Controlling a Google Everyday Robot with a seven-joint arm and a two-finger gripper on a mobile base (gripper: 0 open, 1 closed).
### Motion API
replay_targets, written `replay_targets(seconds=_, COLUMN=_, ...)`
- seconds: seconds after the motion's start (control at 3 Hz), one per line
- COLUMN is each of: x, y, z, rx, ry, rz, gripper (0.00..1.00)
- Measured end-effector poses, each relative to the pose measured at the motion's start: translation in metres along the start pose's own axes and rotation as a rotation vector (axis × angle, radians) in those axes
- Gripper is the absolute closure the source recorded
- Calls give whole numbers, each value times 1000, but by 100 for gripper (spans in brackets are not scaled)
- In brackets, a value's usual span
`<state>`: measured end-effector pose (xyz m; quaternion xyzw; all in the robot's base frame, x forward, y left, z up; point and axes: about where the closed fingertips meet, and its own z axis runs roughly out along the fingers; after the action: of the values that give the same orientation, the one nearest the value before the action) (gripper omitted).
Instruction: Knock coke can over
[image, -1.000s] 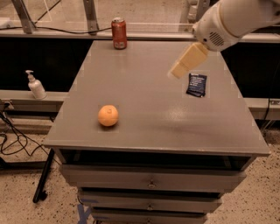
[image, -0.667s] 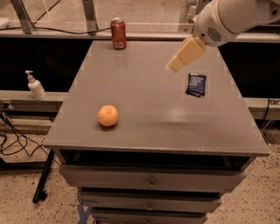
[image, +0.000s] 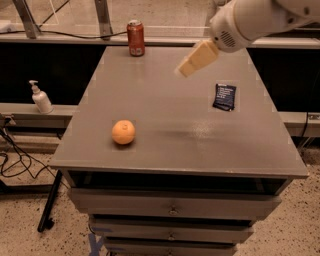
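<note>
The coke can, red with a silver top, stands upright at the far left corner of the grey table. My gripper, with tan fingers on a white arm that reaches in from the upper right, hovers above the far middle of the table. It is to the right of the can and well apart from it.
An orange lies near the table's front left. A dark blue packet lies at the right. A soap dispenser stands on a ledge to the left. Drawers sit under the tabletop, and cables lie on the floor at left.
My gripper has moved left and farther back across the table, closer to the can. The can, orange and packet have not moved.
</note>
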<state>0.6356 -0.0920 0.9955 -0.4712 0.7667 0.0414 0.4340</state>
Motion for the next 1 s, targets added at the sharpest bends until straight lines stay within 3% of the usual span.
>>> replay_targets(seconds=0.33, x=-37, y=-16, z=61, rx=16, ry=-119, rz=101, gripper=0)
replay_targets(seconds=1.0, x=-77, y=-53, z=175, rx=28, ry=-269, rz=234, gripper=0)
